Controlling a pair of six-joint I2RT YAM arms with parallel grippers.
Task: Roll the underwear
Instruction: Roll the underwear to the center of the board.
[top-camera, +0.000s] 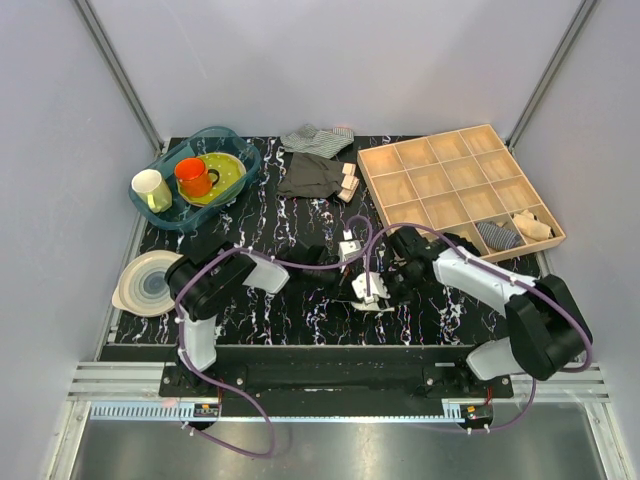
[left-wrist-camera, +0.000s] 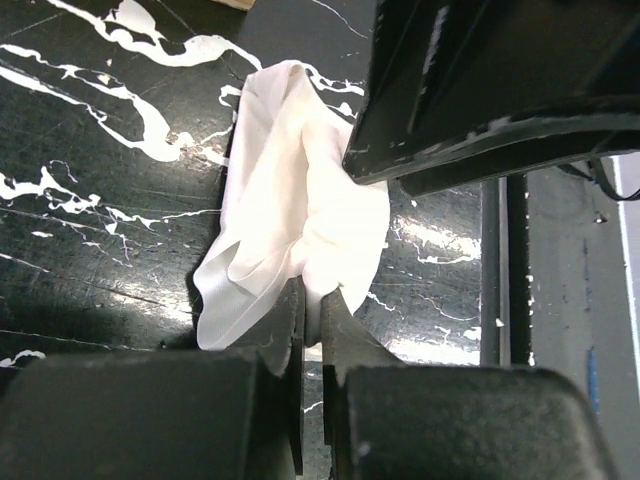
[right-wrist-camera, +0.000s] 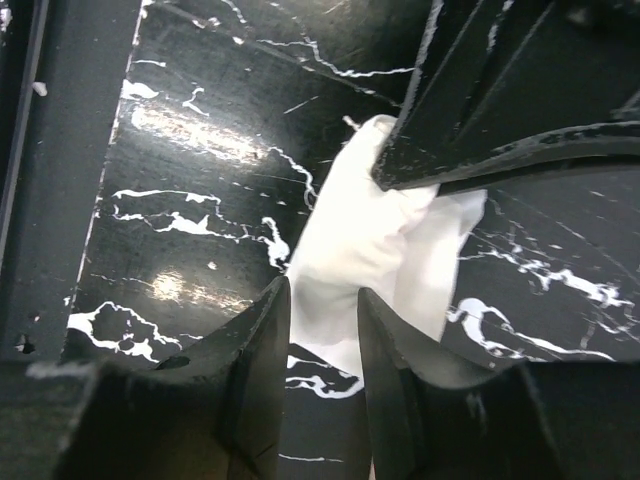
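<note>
From above, one underwear (top-camera: 374, 304) lies on the black marbled table (top-camera: 270, 215), to the near left of the wooden tray (top-camera: 440, 180) and well apart from it. It shows as a small white bundle between the left gripper (top-camera: 356, 284) and the right gripper (top-camera: 392, 285). Left of the tray lie one dark grey garment (top-camera: 310, 175) and one striped cloth (top-camera: 315, 138).

At the left wrist, the left gripper (left-wrist-camera: 312, 305) has its fingers nearly together, pinching an edge of the underwear (left-wrist-camera: 290, 200). The cloth is gathered into loose folds, not a tight roll.

At the right wrist, the right gripper (right-wrist-camera: 322, 320) shows a clear gap between its fingers, with the underwear (right-wrist-camera: 365, 235) showing there; I cannot tell whether it presses. The rolling looks partly done, with tightening and finishing left.
</note>
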